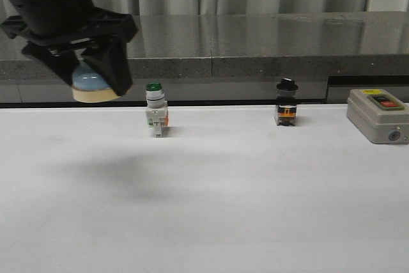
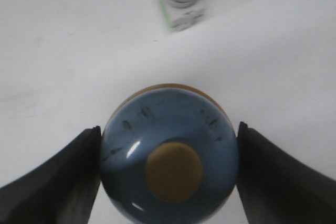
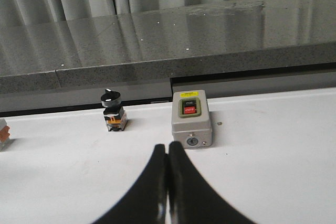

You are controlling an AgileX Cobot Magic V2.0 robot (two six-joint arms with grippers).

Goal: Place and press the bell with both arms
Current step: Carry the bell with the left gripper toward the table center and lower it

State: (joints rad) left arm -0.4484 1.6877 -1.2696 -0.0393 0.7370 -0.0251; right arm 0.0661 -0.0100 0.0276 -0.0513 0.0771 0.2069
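The bell (image 1: 91, 85) is a light-blue dome with a cream base ring, held in the air above the white table at the left. My left gripper (image 1: 89, 75) is shut on it, one black finger on each side of the dome. In the left wrist view the bell (image 2: 169, 153) shows from above with its cream top button in the middle, between the left gripper (image 2: 168, 153) fingers. My right gripper (image 3: 167, 149) is shut with nothing between its fingers, well above the table. The right arm is out of the front view.
A green-capped white pushbutton (image 1: 155, 110) stands on the table just right of the held bell. A black-knobbed switch (image 1: 285, 103) stands further right. A grey box with a red button (image 1: 378, 115) sits at the far right. A dark stone ledge (image 1: 255, 43) runs along the back.
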